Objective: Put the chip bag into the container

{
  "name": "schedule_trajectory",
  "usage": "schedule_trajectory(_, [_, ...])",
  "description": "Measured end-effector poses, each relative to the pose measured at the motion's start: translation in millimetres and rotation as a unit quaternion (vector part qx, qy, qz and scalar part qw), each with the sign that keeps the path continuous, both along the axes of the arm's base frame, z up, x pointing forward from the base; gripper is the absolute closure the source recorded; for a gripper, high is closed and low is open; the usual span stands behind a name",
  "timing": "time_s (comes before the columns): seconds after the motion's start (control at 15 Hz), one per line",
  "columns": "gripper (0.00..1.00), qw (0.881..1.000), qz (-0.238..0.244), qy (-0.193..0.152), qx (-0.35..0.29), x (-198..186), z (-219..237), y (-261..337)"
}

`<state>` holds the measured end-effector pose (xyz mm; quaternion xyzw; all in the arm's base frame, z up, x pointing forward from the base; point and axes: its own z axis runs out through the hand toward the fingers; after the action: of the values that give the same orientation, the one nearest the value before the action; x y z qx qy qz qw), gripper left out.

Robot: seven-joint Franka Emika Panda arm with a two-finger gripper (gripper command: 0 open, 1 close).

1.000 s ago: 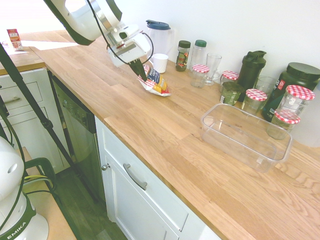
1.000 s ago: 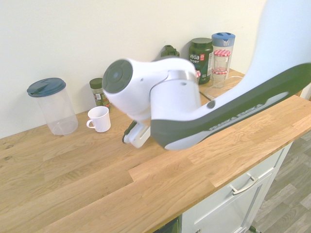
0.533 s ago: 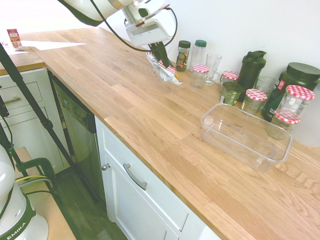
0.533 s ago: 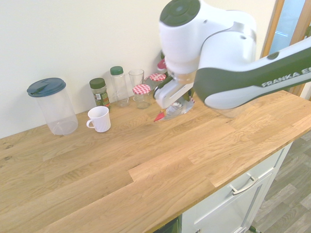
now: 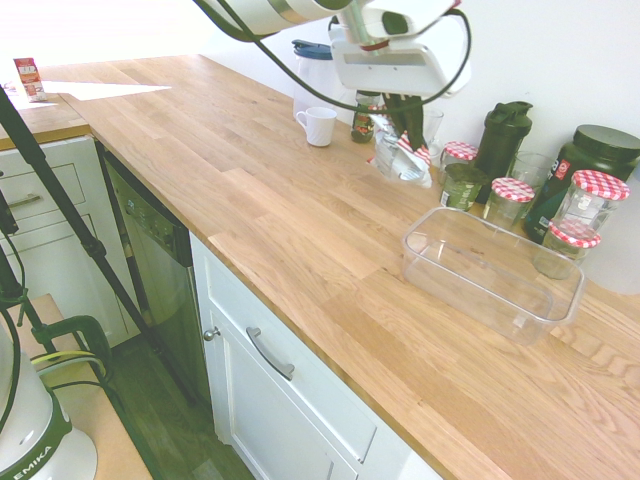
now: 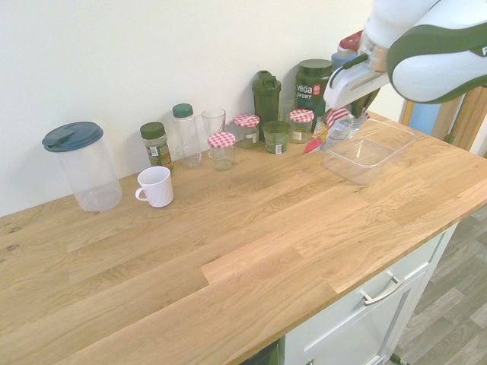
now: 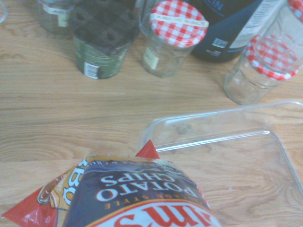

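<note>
- The hand [image 5: 404, 122] is pinching the chip bag [image 5: 402, 157] by its top, letting it dangle clear of the surface [image 5: 290, 220].
- The bag is hanging beside the container [image 5: 492, 272], not yet above it.

I see my arm's glossy white shells with dark green-black bands, a black cable looping above the gripper [image 5: 403, 128]

Bright, even daylight fills both exterior views; the wall [image 5: 560, 50] blows out to white toward 12 o'clock. Shadows on the tabletop [image 5: 300, 230] are faint. The wrist view is soft, the chip bag [image 7: 132, 194] at 6 o'clock blurred.
</note>
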<state>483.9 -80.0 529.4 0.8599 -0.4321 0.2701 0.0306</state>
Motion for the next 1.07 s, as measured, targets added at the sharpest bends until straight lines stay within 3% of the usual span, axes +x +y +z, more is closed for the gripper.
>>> schedule_trajectory(0.53, [1.00,0.999,-0.012,0.018,0.030,29,-16,-112])
schedule_trajectory(1.07, [1.00,0.998,-0.009,0.047,0.035,47,-48,-167])
